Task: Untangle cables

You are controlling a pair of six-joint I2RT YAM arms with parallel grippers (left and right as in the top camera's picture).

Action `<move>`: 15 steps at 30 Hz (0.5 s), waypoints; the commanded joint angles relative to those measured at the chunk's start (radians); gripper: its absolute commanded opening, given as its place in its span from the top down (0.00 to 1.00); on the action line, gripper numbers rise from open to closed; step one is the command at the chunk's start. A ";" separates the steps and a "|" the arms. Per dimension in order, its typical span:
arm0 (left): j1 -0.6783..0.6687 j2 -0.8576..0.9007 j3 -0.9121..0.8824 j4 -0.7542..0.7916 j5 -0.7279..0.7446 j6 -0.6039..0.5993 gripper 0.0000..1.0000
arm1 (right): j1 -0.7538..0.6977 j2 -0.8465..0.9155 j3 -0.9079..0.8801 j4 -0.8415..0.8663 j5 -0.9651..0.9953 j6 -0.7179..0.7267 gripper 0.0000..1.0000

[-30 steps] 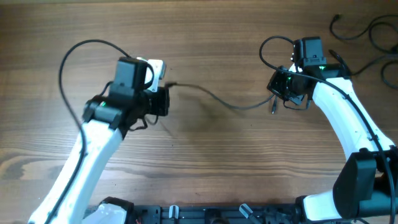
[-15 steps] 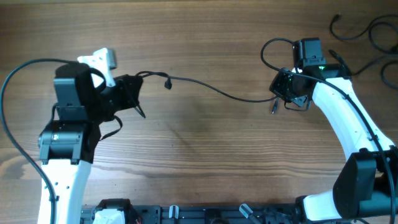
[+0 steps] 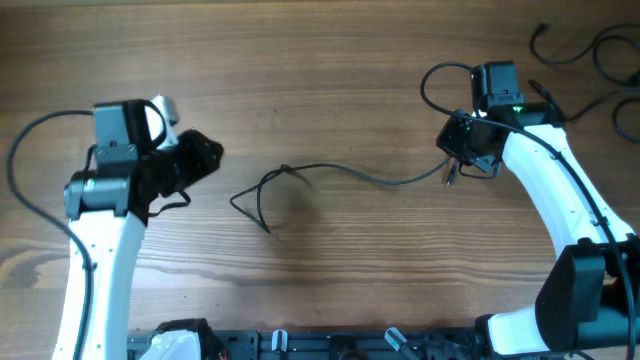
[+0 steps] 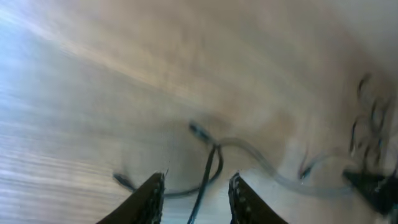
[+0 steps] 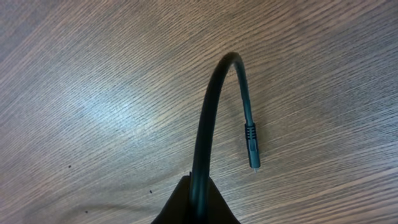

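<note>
One thin black cable (image 3: 370, 178) lies across the middle of the overhead view. Its left end bends into a small loose loop (image 3: 270, 185), flat on the wooden table (image 3: 330, 80). Its right end goes up into the right gripper (image 3: 455, 160), over on the right side of the frame. The right wrist view shows that gripper pinched tight on the cable at the bottom edge. The cable curves up and over from there, and its little plug (image 5: 252, 146) hangs free.

The left gripper (image 3: 205, 155) is on the left side of the frame, near the loop but not touching it. The left wrist view is blurry, but its two fingers (image 4: 151, 198) stand apart and hold nothing. The cable lies on the table past them.

More cables (image 3: 600, 45) lie in the upper right corner, well apart from this one.

I think the job now is to get this one cable straight. I cannot tell if the loop is a real knot or only a bend. Next, the left gripper needs to come down on the loose left end, pinch it, and pull gently to the left while the right one holds on
</note>
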 commanded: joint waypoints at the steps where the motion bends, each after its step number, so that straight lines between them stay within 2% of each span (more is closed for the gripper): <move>1: -0.058 0.067 0.012 -0.094 0.087 0.142 0.73 | -0.002 -0.005 -0.002 0.000 -0.009 0.010 0.92; 2: -0.071 0.083 0.011 -0.125 0.062 0.133 0.80 | -0.002 -0.005 -0.002 -0.001 -0.009 0.010 0.92; 5: -0.096 0.137 -0.008 -0.218 -0.023 0.021 0.79 | -0.002 -0.005 -0.002 -0.006 -0.010 0.003 0.91; 7: -0.097 0.165 -0.032 -0.247 -0.022 0.002 0.95 | -0.002 -0.005 -0.002 -0.010 -0.009 0.001 0.91; 11: -0.097 0.173 -0.140 -0.194 -0.025 -0.034 0.95 | -0.002 -0.005 -0.002 -0.007 -0.019 0.003 0.91; 15: -0.097 0.173 -0.261 -0.026 -0.025 -0.128 0.89 | -0.002 -0.005 -0.002 0.007 -0.043 0.003 0.91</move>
